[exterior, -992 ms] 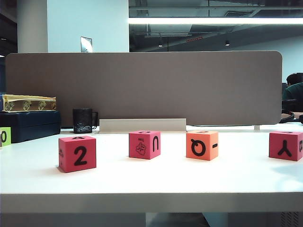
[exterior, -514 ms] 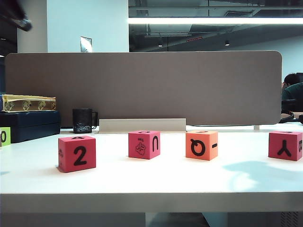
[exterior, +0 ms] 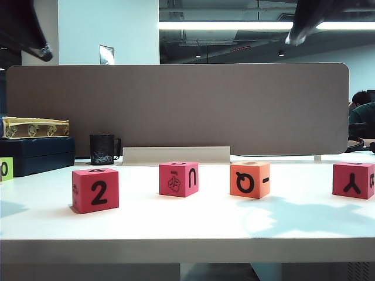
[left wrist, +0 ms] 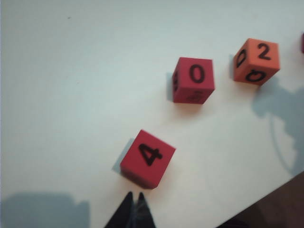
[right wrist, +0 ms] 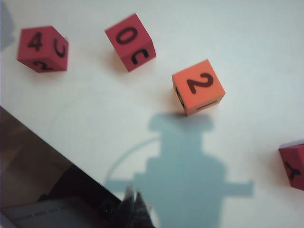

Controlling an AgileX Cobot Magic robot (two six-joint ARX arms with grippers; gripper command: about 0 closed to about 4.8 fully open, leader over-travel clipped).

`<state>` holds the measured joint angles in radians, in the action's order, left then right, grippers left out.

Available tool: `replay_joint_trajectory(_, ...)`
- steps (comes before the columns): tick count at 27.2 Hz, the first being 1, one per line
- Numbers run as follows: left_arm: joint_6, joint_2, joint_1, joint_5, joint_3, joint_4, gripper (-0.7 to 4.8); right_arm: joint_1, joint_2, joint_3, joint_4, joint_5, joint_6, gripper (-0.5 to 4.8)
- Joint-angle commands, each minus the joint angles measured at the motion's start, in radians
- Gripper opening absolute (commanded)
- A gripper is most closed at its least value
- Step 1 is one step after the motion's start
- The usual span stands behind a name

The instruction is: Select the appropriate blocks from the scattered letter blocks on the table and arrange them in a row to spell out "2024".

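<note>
Though both half cropped, left tool (left wrist: 133, 209) and right tool (right wrist: 134, 205) shut, empty.

White table (exterior: 176, 231) with five scattered blocks (exterior: 95, 189), black mug (exterior: 103, 149)

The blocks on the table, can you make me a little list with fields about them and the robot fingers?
Table: white desk top
Block nearest left fingers: pink-red foam cube, 4 on top
Next block: pink-red foam cube, 0 on top
Orange foam cube: 2 on top
Far right block: pink-red foam cube, Y on front
Left fingers: shut, holding nothing, above the table
Right fingers: shut, holding nothing, above the table
</note>
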<state>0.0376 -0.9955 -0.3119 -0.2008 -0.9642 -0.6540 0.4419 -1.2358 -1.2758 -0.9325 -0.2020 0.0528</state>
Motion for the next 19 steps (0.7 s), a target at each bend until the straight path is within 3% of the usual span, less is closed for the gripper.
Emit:
replay_joint_trajectory(1, -0.005, -0.019, -0.014, -0.036, -0.007, 0.067, -0.06, 0.001, -0.050, -0.005, 0.011, 0.003, 0.000, -0.03)
replay_joint_trajectory(11, -0.011, -0.172, -0.198, 0.085, -0.056, 0.135, -0.06, 0.001, -0.125, -0.013, 0.065, 0.014, 0.000, -0.03)
replay_joint_trajectory(19, -0.019, -0.356, -0.224, 0.093, -0.193, 0.158, -0.06, 0.001, -0.138, -0.013, 0.123, 0.050, -0.001, -0.03)
